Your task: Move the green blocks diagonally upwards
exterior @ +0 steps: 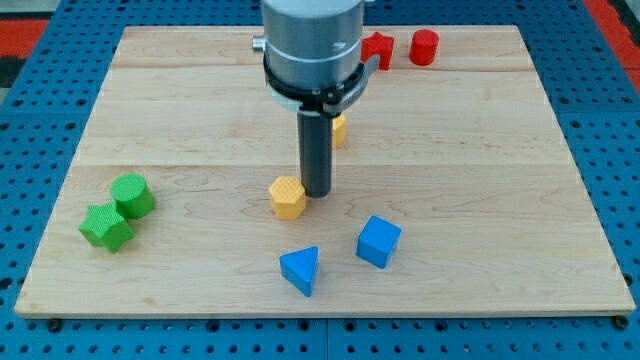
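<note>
Camera view: the wooden tabletop (480,130) carries everything. My tip (317,193) touches the yellow hexagon block (287,197) near the middle; there are no jaws, only the rod. The green cylinder block (132,194) and green star block (106,227) touch at the view's left, well apart from my tip.

two green blocks (132,194) (106,227), two yellow blocks (287,197) (339,128), two blue blocks (378,241) (301,270), two red blocks (377,49) (424,47)

Bright, even overhead light; the pale wooden board (180,110) shows no glare. Blocks cast short soft shadows. Focus is sharp throughout, edges undistorted.
</note>
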Action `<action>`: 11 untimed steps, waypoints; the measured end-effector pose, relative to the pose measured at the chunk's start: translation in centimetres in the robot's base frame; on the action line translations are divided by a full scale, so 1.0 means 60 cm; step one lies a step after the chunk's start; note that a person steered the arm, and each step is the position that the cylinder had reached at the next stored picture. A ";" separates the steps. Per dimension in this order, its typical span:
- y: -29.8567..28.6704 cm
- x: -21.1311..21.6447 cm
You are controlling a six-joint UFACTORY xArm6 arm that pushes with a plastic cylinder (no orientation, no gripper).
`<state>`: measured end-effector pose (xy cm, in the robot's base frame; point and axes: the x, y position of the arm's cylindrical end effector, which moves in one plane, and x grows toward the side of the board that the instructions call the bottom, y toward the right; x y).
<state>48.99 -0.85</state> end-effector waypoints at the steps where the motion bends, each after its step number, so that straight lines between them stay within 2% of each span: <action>1: 0.017 0.010; 2: 0.002 0.072; 3: -0.053 0.091; 6: -0.389 0.174; 7: -0.433 0.142; 10: -0.380 0.122; 11: -0.370 0.077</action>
